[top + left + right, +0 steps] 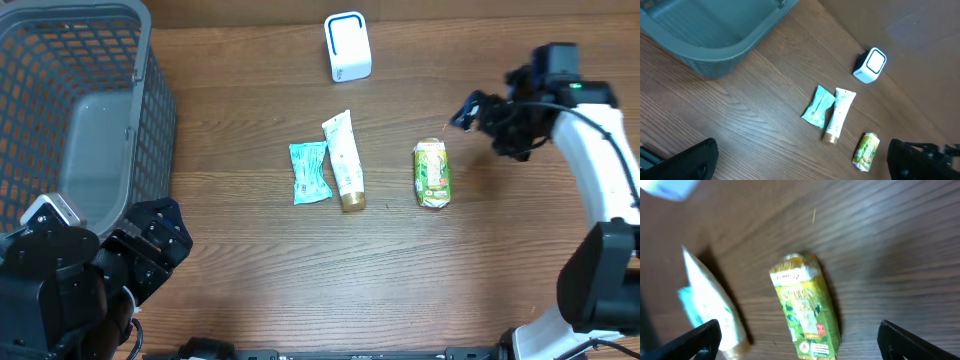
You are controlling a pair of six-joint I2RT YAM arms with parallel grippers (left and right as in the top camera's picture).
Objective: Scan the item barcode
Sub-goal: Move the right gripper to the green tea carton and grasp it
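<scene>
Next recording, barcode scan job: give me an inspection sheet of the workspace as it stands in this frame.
Surface: wooden table, no spills or marks seen.
Job's things: white scanner stands at the far edge. Green carton, white tube and teal packet lie flat mid-table; tube and packet lie side by side, the carton apart.
Clutter: grey basket at the far left corner; no items seen inside.
Grippers: left claw open, holding nothing, near the basket. Right claw open, holding nothing, above the carton and clear of it.
Cables: dark cable along the right arm, off the table.
Surroundings: nothing seen.
</scene>
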